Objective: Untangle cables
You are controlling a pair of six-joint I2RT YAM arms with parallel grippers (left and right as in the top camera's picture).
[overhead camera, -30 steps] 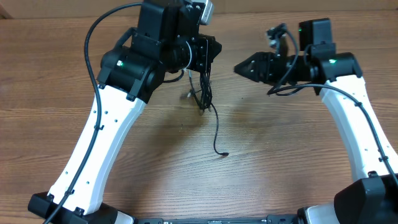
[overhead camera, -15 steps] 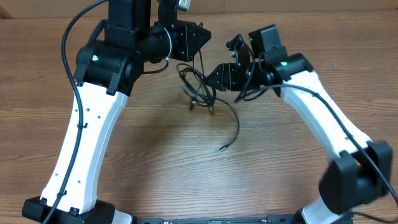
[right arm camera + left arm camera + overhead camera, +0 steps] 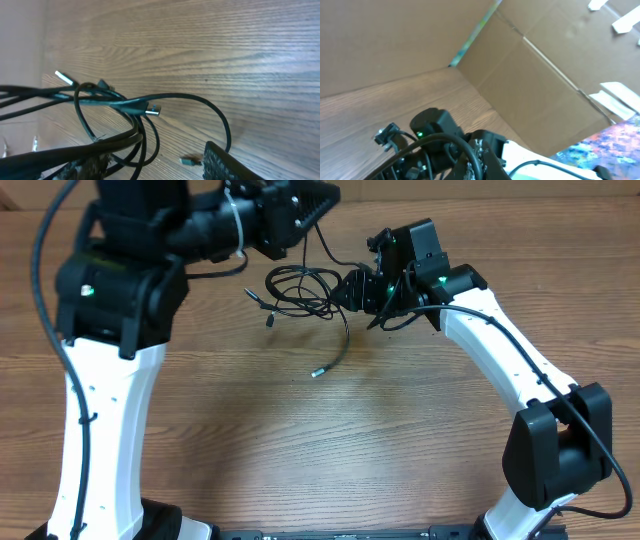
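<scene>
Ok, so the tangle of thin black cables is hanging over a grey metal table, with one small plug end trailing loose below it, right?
Not quite. The table is brown wood grain, not grey metal, as the right wrist view shows plainly. The rest holds: the tangle of thin black cables hangs over it, with one small plug end trailing loose below.

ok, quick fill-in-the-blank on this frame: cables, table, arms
1. The cables are ____ in colour.
2. The table has a ____ surface.
3. A small ____ light glows on the left arm and on the right arm.

Missing words: black; wood; green.
</scene>
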